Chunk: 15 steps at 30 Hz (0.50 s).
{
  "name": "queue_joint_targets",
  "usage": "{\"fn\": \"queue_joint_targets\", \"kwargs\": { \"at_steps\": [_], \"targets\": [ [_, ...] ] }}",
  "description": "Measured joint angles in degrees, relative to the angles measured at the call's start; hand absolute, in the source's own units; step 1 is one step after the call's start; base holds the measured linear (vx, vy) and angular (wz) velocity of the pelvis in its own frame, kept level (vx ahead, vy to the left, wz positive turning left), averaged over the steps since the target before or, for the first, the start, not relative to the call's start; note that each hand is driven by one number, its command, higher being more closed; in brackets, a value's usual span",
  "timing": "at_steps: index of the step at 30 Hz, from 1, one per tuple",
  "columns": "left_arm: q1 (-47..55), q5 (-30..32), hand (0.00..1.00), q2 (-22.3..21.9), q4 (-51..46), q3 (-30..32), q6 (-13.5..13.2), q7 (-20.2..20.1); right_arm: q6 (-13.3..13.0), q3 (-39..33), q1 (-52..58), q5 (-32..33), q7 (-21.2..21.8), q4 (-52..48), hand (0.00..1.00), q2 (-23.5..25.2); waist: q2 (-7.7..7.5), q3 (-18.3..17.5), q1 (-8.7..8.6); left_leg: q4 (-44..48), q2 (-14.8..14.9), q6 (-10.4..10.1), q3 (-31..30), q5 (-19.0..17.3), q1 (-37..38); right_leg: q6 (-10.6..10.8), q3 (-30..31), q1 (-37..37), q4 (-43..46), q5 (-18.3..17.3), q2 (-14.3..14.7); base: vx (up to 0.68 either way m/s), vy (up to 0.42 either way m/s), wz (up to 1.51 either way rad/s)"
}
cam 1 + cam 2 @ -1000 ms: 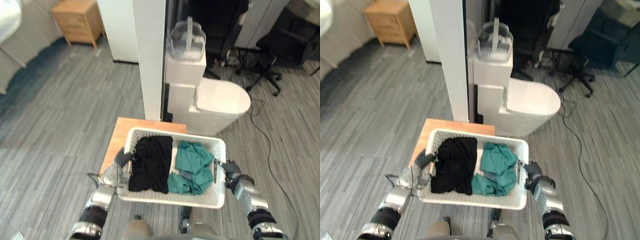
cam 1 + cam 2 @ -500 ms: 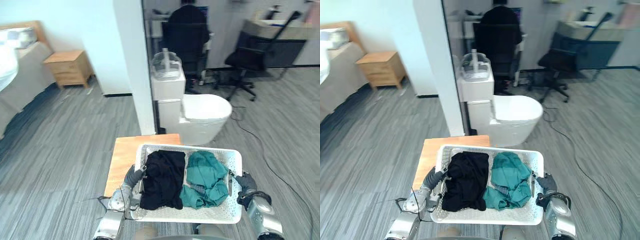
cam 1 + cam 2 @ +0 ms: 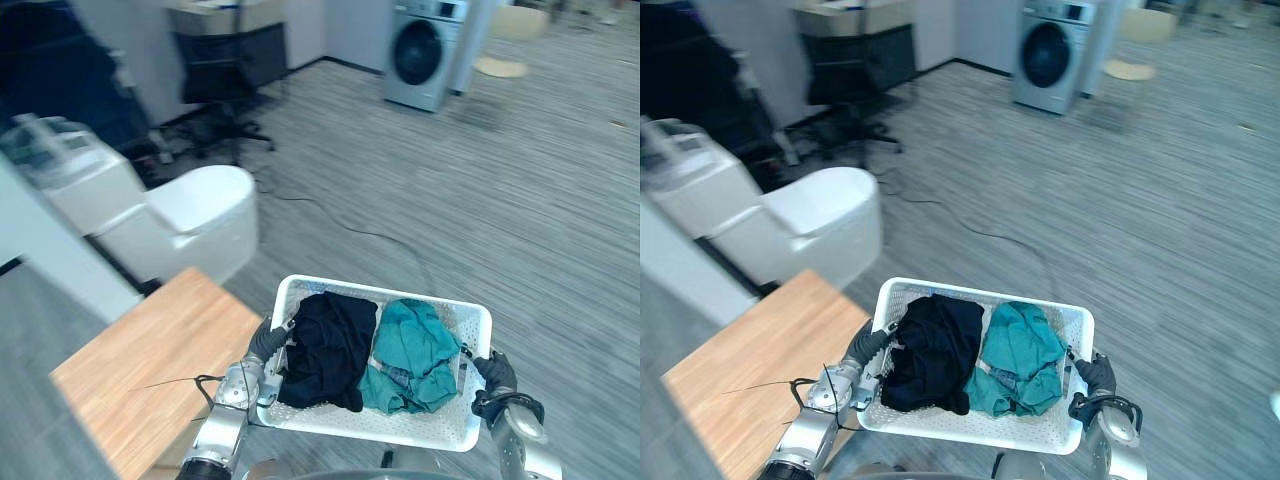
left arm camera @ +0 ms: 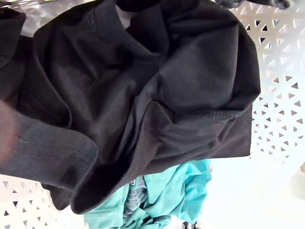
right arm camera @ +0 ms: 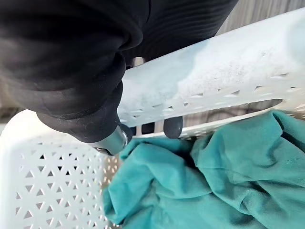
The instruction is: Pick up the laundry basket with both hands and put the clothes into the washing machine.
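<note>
My left hand (image 3: 265,343) fingers curled over left rim of laundry basket (image 3: 385,292). My right hand (image 3: 495,378) fingers hooked through right handle slot. Black garment (image 3: 328,345) just inside left fingers, teal garment (image 3: 412,350) just beside right fingertips (image 5: 172,127). Washing machine (image 3: 425,52) far ahead of both.

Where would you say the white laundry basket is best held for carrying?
At its two short ends, one hand from each side: the laundry basket is wide, and the right hand hooks its fingers through a handle slot there.
</note>
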Motion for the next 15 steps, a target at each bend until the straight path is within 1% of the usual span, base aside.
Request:
{"fn": "queue_joint_targets", "kwargs": {
  "at_steps": [1, 2, 3, 4, 5, 6, 7, 8, 9, 10, 11, 12, 13, 14, 15],
  "targets": [
    [0.2, -0.4, 1.00, -1.8, 2.1, -0.2, 0.5, 0.2, 0.1, 0.0, -2.5, -0.3, -0.2, 3.9, 1.00, -2.5, 2.39, -0.1, -0.09, -1.9, 0.9, -0.5, -2.8, 0.6, 0.1, 0.3, -2.0, 0.6, -4.5, 0.9, 2.3, 0.06, -0.116, -1.77],
    [1.0, -0.6, 1.00, -2.9, 2.3, -0.6, 0.5, 0.4, 0.8, 0.8, -3.6, -0.7, 0.0, 5.3, 1.00, -4.2, 3.36, -0.6, 0.55, -6.5, 0.5, -0.8, -1.8, 1.6, 2.9, -0.1, -5.0, 1.0, -6.2, 2.0, 1.1, 0.11, -0.099, -2.32],
    [1.1, -1.5, 1.00, -2.4, 2.8, -0.5, 0.5, 0.4, 1.0, 1.9, -4.9, -0.8, 0.2, 5.9, 1.00, -4.6, 2.93, -0.5, 0.37, -8.3, 0.9, -1.6, 1.7, 2.3, 4.8, -0.5, -6.5, 0.6, -8.5, 8.4, 1.3, 0.15, -0.093, -1.92],
    [0.7, -1.5, 1.00, -2.3, 3.3, -0.2, 0.5, 0.4, 1.0, 2.0, -5.4, -0.8, 0.2, 6.2, 1.00, -4.5, 3.26, -0.4, -0.21, -8.6, 1.7, -1.9, 3.0, 2.7, 5.3, -1.3, -5.3, 0.4, -9.1, 9.1, 2.5, 0.17, -0.163, -1.52],
    [0.0, -1.6, 1.00, -2.3, 3.9, 0.0, 0.5, 0.4, 1.0, 1.9, -5.9, -0.8, 0.1, 7.3, 1.00, -4.2, 3.46, -0.2, -1.38, -9.0, 3.0, -2.3, 5.1, 3.0, 6.5, -1.8, -3.9, 0.0, -9.8, 9.6, 4.5, 0.22, -0.181, -1.14],
    [-0.2, -1.5, 1.00, -2.2, 4.9, 0.4, 0.5, 0.4, 1.2, 1.4, -5.8, -0.9, 0.1, 8.2, 1.00, -3.8, 3.47, -0.2, -1.96, -8.8, 4.4, -2.3, 7.2, 2.9, 8.7, -1.8, -1.5, 0.8, -10.5, 9.6, 6.2, 0.23, -0.166, -1.13],
    [-0.2, -1.5, 1.00, -2.2, 5.3, 0.7, 0.5, 0.4, 1.2, 1.5, -5.5, -1.1, 0.1, 8.3, 1.00, -3.3, 3.58, -0.2, -2.08, -8.0, 5.5, -2.4, 8.2, 2.9, 9.8, -1.9, -0.6, 1.5, -11.0, 9.6, 7.2, 0.24, -0.176, -1.10],
    [-0.1, -1.5, 1.00, -1.9, 5.4, 1.6, 0.5, 0.4, 1.1, 1.6, -4.8, -1.3, 0.1, 8.2, 1.00, -2.2, 3.90, 0.0, -2.63, -3.9, 8.4, -3.3, 8.7, 2.3, 10.7, -2.0, 0.6, 3.1, -12.2, 9.5, 9.9, 0.25, -0.195, -1.02],
    [0.0, -1.5, 1.00, -1.3, 5.5, 2.7, 0.5, 0.4, 0.6, 2.3, -3.9, -1.2, 0.1, 8.0, 1.00, -1.1, 4.42, 0.4, -2.62, 3.6, 12.8, -3.0, 7.9, 1.7, 9.9, -2.9, 1.9, 5.1, -13.6, 9.7, 12.6, 0.24, -0.180, -0.98],
    [0.3, -1.5, 1.00, -0.9, 5.5, 3.3, 0.5, 0.4, 0.6, 2.7, -3.6, -1.0, 0.1, 7.8, 1.00, -0.8, 4.93, 0.7, -2.48, 8.5, 15.4, -2.2, 7.3, 1.6, 9.4, -3.6, 2.7, 6.3, -14.3, 9.9, 14.1, 0.19, -0.102, -1.10],
    [1.0, -1.6, 1.00, -0.7, 5.5, 4.9, 0.5, 0.1, 0.7, 3.2, -3.5, -0.7, 0.1, 7.0, 1.00, 0.0, 6.34, 1.9, -1.82, 19.9, 20.3, 8.7, 2.5, 3.0, 6.2, -4.9, 4.3, 8.8, -14.6, 9.4, 17.6, 0.24, -0.178, -0.99],
    [1.5, -1.9, 1.00, -0.7, 5.5, 5.4, 0.5, 0.0, 0.6, 3.5, -3.5, -0.7, 0.0, 6.9, 1.00, 0.3, 6.57, 2.5, -1.30, 25.4, 21.3, 13.5, -2.5, 6.4, 3.4, -6.0, 5.4, 10.2, -14.7, 8.7, 18.1, 0.37, -0.178, -1.27],
    [2.4, -2.3, 1.00, -1.4, 5.2, 6.6, 0.5, -0.1, 0.8, 4.0, -3.3, -0.8, -0.2, 5.8, 1.00, 0.6, 7.43, 4.0, 0.38, 37.1, 18.6, 14.2, -16.2, 9.0, -2.8, -7.9, 7.8, 13.3, -14.5, 6.2, 19.4, 0.37, -0.165, -0.89],
    [2.7, -2.5, 1.00, -2.2, 5.0, 6.9, 0.5, -0.1, 0.9, 4.0, -3.3, -0.9, -0.4, 5.1, 1.00, 0.3, 7.60, 5.0, 0.84, 41.2, 15.7, 11.4, -21.3, 6.7, -6.0, -8.3, 8.4, 14.2, -14.4, 5.6, 19.6, 0.27, -0.008, -0.73],
    [3.3, -2.6, 1.00, -3.0, 4.7, 7.0, 0.4, 0.4, 0.9, 4.1, -3.3, -1.2, -0.4, 4.8, 1.00, -0.1, 7.97, 5.1, 1.68, 45.4, 9.4, 7.3, -27.0, 3.9, -11.2, -8.7, 9.2, 14.8, -14.3, 5.0, 19.3, 0.25, 0.070, -0.49]
  ]
}}
